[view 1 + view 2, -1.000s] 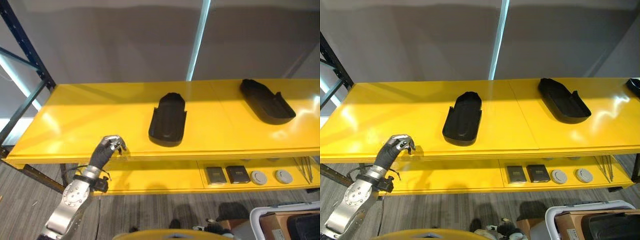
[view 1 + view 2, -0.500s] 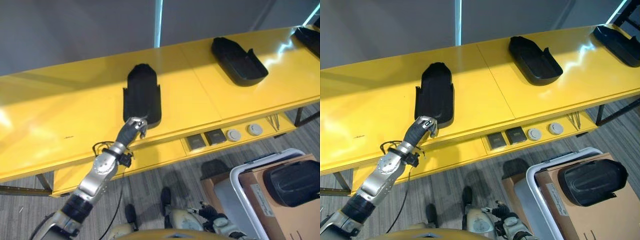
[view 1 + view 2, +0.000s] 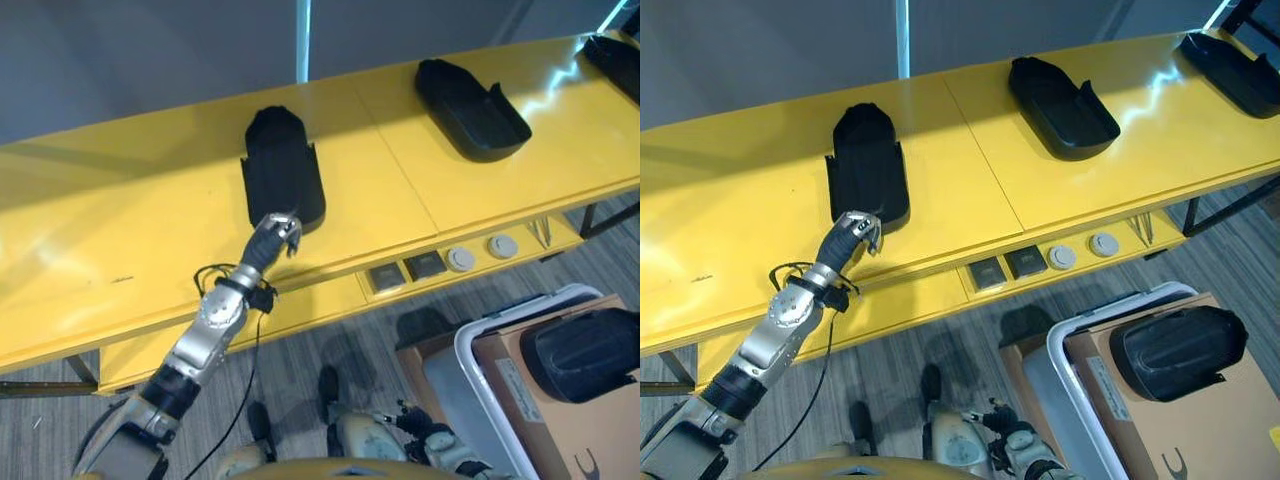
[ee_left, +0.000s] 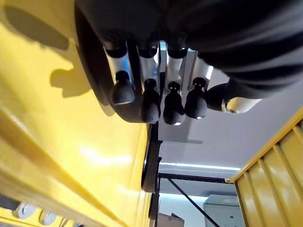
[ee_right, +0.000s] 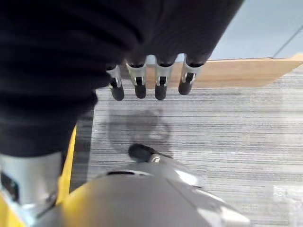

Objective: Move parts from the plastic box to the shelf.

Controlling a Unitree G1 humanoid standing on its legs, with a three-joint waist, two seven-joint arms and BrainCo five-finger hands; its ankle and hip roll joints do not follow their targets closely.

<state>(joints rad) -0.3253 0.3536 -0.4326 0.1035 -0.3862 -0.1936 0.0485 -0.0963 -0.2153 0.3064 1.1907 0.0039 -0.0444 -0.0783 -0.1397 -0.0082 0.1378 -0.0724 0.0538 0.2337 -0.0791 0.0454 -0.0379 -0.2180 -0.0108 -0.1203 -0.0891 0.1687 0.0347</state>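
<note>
I judge I'm still setting a load in place: one black moulded plastic part (image 3: 867,167) lies flat on the long yellow shelf top (image 3: 730,220), two more like it lie further along to my right, and my left hand (image 3: 850,238) holds nothing, but it may still be pushing the first part straight and further back, the next fetch not yet begun. The white-rimmed plastic box (image 3: 1080,385) sits on the floor well off to the right of and below that hand, with a brown cardboard sheet in it and a bulky black rounded part (image 3: 1178,352) resting on top; that is my next piece. To get it I reckon I must draw the left arm clear of the shelf edge, turn toward the box and reach down over its rim. The left hand sits at the shelf's front edge, close to the near end of the placed part, but I can't tell whether it touches; in its wrist view the fingers (image 4: 142,101) are curled loosely, empty. My right hand (image 5: 151,80) hangs over grey carpet, fingers straight and relaxed, carrying nothing.
</note>
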